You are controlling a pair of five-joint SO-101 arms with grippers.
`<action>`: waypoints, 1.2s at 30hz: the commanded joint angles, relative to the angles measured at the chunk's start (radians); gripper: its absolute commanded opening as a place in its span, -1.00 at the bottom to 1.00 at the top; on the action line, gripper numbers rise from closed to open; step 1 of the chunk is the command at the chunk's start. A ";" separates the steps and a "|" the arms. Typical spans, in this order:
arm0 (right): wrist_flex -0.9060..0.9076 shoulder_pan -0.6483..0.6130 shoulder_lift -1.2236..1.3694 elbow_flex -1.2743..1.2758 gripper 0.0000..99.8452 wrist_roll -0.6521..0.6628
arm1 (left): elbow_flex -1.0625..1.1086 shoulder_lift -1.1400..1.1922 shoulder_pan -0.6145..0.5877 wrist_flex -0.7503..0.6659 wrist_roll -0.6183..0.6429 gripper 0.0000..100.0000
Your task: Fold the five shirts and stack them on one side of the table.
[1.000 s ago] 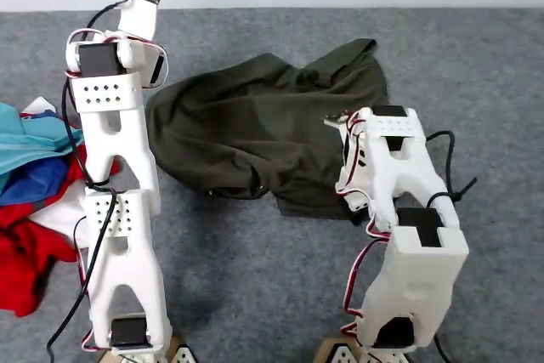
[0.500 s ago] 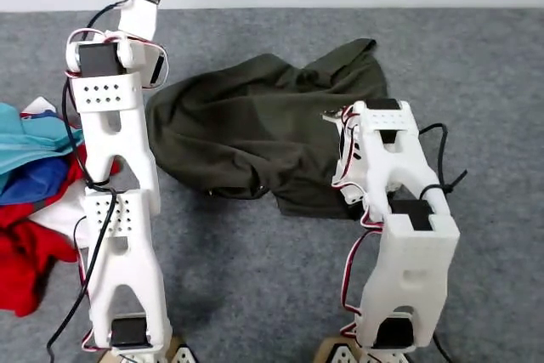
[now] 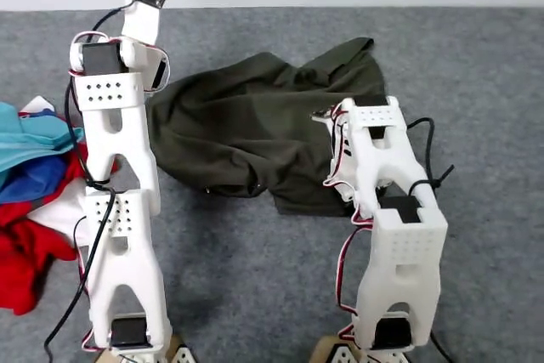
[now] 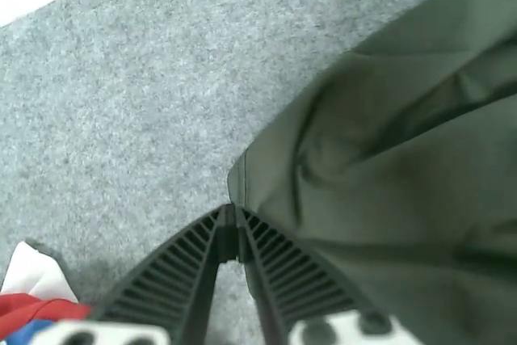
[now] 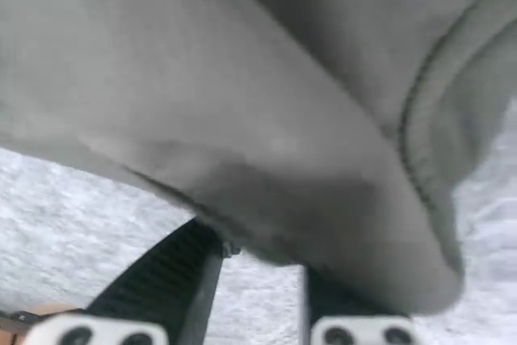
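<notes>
Left gripper [image 4: 234, 220]: jaws closed to a point and empty, above the hem of the olive shirt [image 4: 380, 143], with the cloth lying below the tips.
Right gripper [image 5: 262, 252]: jaws a little apart, closing on a thick fold of the same shirt, which drapes over the tips and hides them.
Olive shirt, high view [image 3: 246, 125]: crumpled and unfolded at the centre of the frame, between the two arms. Its left edge meets the left arm's wrist, and its lower right part runs under the right arm.
Left arm [image 3: 115, 167]: left third of the frame, stretched toward the upper left.
Right arm [image 3: 399, 235]: lower right of centre, bent over the shirt's edge.
Shirt pile [image 3: 34, 184]: teal, blue, red and white cloth heaped at the left edge, partly behind the left arm and apart from the olive shirt.
Table [image 3: 484, 82]: grey felt.
</notes>
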 commanded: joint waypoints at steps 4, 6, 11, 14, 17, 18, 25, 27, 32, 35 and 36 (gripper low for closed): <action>0.113 -0.076 -0.013 -0.100 -0.98 0.092 | -0.005 -0.011 -0.003 0.018 -0.012 -0.99; 0.174 -0.058 -0.013 -0.169 -0.98 0.106 | -0.005 -0.014 -0.003 0.018 -0.012 -0.99; 0.220 0.004 -0.081 -0.278 -0.98 0.153 | -0.021 -0.021 0.002 0.020 -0.012 -0.99; 0.220 0.051 -0.177 -0.278 -0.98 0.186 | -0.045 -0.021 -0.006 0.021 -0.012 -0.99; 0.220 0.128 -0.277 -0.278 -0.98 0.190 | -0.053 -0.031 -0.018 0.023 -0.012 -0.98; 0.220 0.156 -0.306 -0.278 -0.98 0.190 | -0.044 -0.044 -0.020 0.023 -0.014 -0.98; 0.216 0.344 -0.473 -0.282 -0.98 0.192 | 0.219 -0.224 0.060 0.025 -0.112 -0.98; 0.216 0.383 -0.515 -0.282 -0.98 0.193 | 0.337 -0.276 0.098 0.023 -0.140 -0.98; 0.214 0.469 -0.611 -0.284 -0.98 0.233 | 0.601 -0.394 0.198 0.021 -0.198 -0.98; 0.211 0.522 -0.642 -0.284 -0.98 0.233 | 0.727 -0.456 0.269 0.021 -0.203 -0.98; 0.202 0.542 -0.648 -0.284 -0.98 0.233 | 0.763 -0.470 0.295 0.021 -0.203 -0.98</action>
